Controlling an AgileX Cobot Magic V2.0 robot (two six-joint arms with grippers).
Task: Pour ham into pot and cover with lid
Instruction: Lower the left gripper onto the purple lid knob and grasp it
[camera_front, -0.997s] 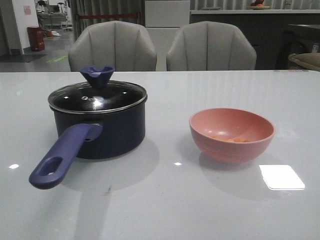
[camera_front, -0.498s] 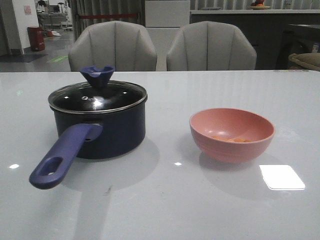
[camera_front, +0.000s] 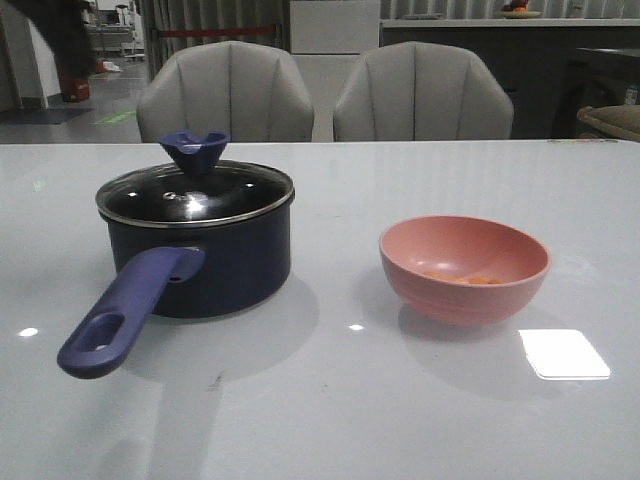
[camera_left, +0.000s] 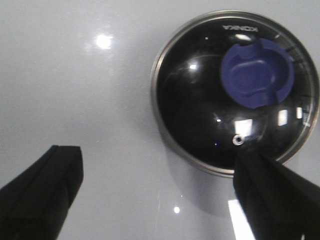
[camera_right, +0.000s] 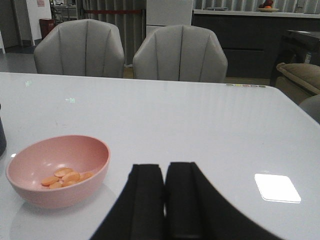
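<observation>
The dark navy pot (camera_front: 225, 265) stands on the left of the table, its purple-blue handle (camera_front: 125, 310) pointing toward me. The glass lid (camera_front: 195, 192) sits on it, blue knob (camera_front: 195, 150) up. In the left wrist view I look straight down on the lid (camera_left: 200, 110) and its knob (camera_left: 257, 72). My left gripper (camera_left: 155, 160) hangs open above the table beside the lid, holding nothing. The ham (camera_front: 465, 279) lies in the pink bowl (camera_front: 450, 300) on the right. My right gripper (camera_right: 164, 167) is shut and empty, to the right of the bowl (camera_right: 50, 195) with the ham (camera_right: 65, 177).
Two grey chairs (camera_front: 225, 95) stand behind the table's far edge. A bright light patch (camera_front: 563, 354) reflects on the tabletop right of the bowl. A dark shape (camera_front: 50, 25) shows at the top left of the front view.
A dark shape has come into the top left corner of the front view. Pot, lid and bowl have not moved.
</observation>
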